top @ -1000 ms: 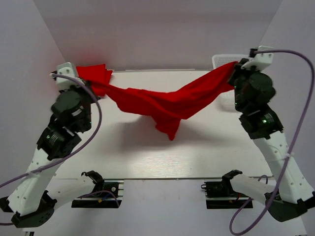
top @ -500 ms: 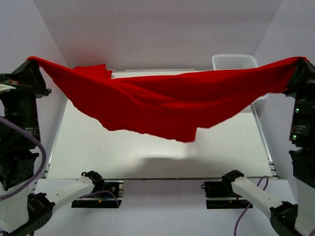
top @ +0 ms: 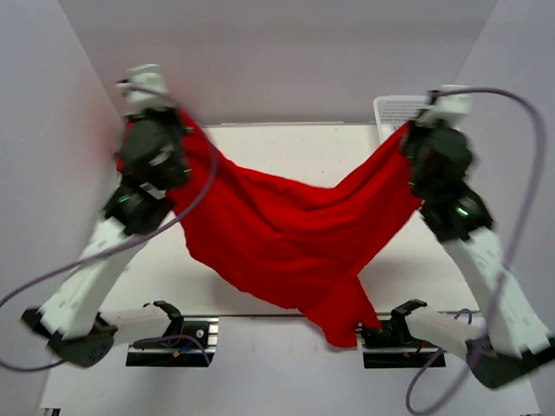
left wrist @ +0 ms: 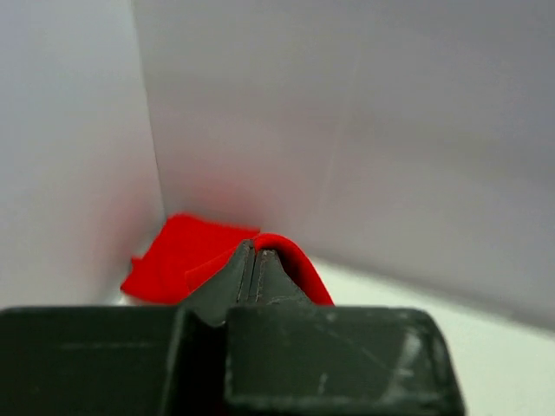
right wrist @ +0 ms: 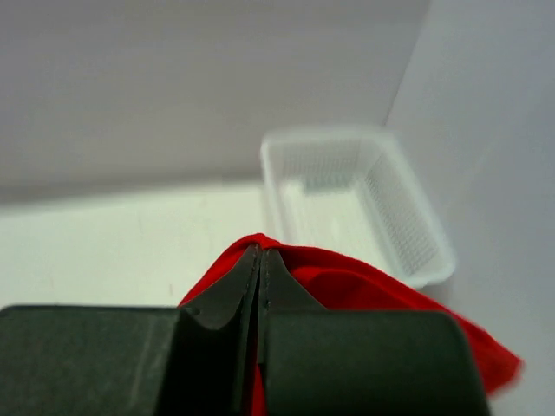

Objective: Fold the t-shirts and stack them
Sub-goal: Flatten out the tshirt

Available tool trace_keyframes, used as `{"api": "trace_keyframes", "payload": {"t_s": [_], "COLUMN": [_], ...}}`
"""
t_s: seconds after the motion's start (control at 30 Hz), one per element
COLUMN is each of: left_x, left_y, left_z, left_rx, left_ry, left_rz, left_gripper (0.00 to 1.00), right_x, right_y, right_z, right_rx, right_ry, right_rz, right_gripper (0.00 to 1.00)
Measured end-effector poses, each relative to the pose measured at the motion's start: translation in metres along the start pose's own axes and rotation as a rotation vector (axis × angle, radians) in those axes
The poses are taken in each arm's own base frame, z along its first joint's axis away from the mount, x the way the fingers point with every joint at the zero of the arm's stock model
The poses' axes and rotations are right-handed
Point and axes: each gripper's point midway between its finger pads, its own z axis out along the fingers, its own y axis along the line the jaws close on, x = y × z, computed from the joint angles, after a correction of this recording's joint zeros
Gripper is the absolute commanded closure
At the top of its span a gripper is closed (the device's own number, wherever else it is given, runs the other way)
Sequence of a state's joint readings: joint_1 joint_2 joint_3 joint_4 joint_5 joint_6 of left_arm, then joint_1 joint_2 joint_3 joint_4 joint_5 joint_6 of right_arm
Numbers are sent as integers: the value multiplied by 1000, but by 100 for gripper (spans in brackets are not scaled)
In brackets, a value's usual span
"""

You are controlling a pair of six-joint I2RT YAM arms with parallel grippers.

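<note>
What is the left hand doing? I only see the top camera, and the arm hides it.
Observer: The left wrist camera shows the left hand pinched shut on a fold of the red t-shirt.
Operator: Are there more shirts?
Observer: That camera shows a second red cloth lying in the far corner by the walls.
Operator: Is the basket full?
Observer: No, the right wrist camera shows the white basket empty.

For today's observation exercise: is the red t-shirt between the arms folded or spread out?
Spread, unfolded: the t-shirt hangs as one sagging sheet between the left gripper and right gripper, each shut on an edge.
</note>
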State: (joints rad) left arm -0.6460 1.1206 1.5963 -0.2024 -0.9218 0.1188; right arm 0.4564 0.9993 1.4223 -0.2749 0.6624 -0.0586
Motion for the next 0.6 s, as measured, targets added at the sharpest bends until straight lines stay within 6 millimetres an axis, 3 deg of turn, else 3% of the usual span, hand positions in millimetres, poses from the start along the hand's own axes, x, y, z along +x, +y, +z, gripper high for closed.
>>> {"api": "trace_keyframes", "payload": {"t_s": [0.03, 0.13, 0.2, 0.23, 0.27, 0.4, 0.5, 0.53, 0.57, 0.6], "left_x": [30, 149, 230, 268, 304, 407, 455, 466, 475, 484], "left_y": [-12, -42, -42, -36, -28, 5, 26, 28, 28, 26], "left_z": [10, 40, 53, 59, 65, 75, 78, 80, 83, 85], "left_rx": [-10, -27, -56, -78, -102, -173, -210, -211, -207, -200], "left_ry": [46, 234, 376, 446, 512, 721, 828, 850, 868, 884], "left_rz": [43, 195, 283, 311, 336, 371, 367, 360, 350, 338], "left_gripper": [100, 100, 100, 100, 100, 100, 100, 100, 100, 100], "right_x": [31, 144, 213, 222, 265, 330, 362, 367, 373, 378], "right_y": [12, 44, 55, 59, 60, 66, 71, 75, 78, 82], "right_z": [15, 51, 66, 67, 78, 112, 136, 146, 155, 164], "right_rx": [-7, -37, -50, -65, -56, -75, -96, -104, -114, -124], "right_ry": [68, 313, 472, 494, 594, 736, 806, 816, 824, 830], "right_rz": [-25, -117, -165, -155, -187, -171, -158, -151, -146, -140], "right_gripper": [100, 100, 100, 100, 100, 100, 97, 91, 76, 67]}}
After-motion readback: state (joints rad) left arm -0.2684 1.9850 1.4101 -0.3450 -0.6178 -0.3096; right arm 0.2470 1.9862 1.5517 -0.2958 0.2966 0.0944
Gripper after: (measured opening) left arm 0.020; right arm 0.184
